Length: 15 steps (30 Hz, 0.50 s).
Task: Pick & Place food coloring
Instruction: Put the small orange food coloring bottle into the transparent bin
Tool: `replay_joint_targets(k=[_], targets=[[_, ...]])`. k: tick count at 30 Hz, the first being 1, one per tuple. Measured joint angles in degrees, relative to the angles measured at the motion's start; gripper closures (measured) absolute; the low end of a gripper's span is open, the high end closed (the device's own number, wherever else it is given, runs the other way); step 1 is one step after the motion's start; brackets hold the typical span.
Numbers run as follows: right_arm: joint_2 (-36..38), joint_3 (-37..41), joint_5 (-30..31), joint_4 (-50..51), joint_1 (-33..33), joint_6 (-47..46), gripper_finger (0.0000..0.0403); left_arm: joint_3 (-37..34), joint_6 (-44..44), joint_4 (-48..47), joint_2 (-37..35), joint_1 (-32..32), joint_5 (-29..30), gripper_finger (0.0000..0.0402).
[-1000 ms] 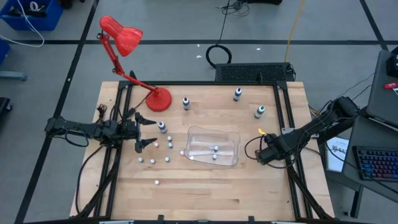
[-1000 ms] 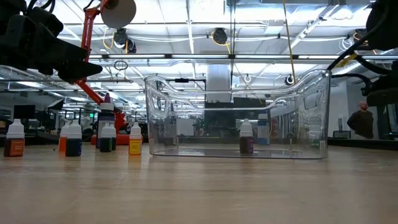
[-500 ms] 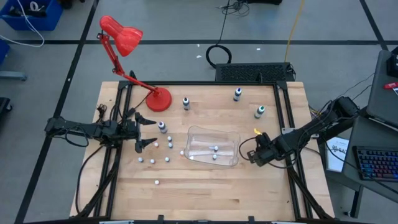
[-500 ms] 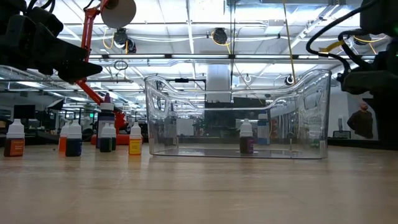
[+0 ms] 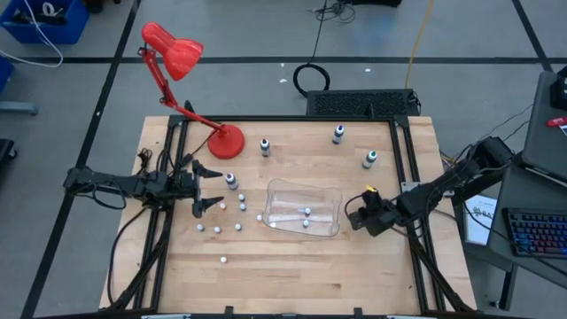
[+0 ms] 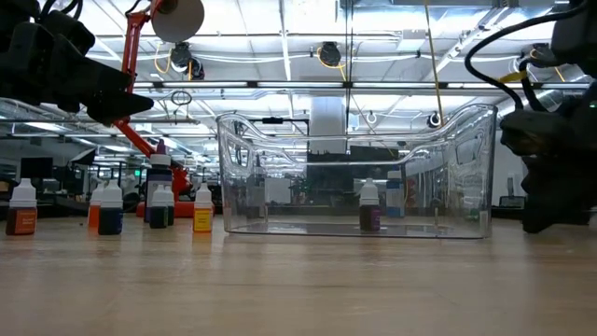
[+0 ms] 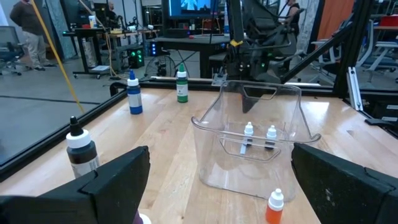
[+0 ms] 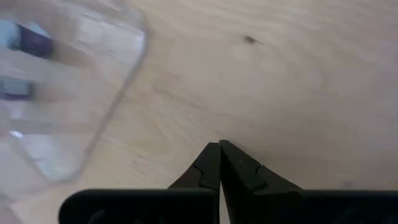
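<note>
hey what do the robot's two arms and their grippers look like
Both arms are dark, slim and jointed, trailing black cables. The left gripper has two black pointed fingers. The right gripper has black tapered fingers with notched inner edges, and a small yellow marking near its wrist.

From straight above, the tiny food coloring bottles [image 5: 218,229] scattered on the wooden table showed white caps. In the right wrist picture, the clear plastic bin [image 8: 62,93] was blurred and cut by the edge. The red desk lamp [image 6: 154,37] was cropped at the low view's top.
</note>
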<state>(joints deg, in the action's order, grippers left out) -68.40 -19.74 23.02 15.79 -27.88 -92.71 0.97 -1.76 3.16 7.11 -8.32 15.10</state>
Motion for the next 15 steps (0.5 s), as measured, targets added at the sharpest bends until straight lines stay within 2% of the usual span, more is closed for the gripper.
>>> replay_joint_targets(k=[8, 15], targets=[[-0.13, 0.77, 2.41, -4.25, 0.0, 2.57, 0.0403, 0.0, 0.0, 0.0, 0.0, -0.01, -0.01, 0.0014], [-0.31, 1.05, 3.77, -18.31, 0.07, 13.94, 0.0403, 0.0, 0.02, 0.04, 0.0, 0.0, -0.01, 0.0014]])
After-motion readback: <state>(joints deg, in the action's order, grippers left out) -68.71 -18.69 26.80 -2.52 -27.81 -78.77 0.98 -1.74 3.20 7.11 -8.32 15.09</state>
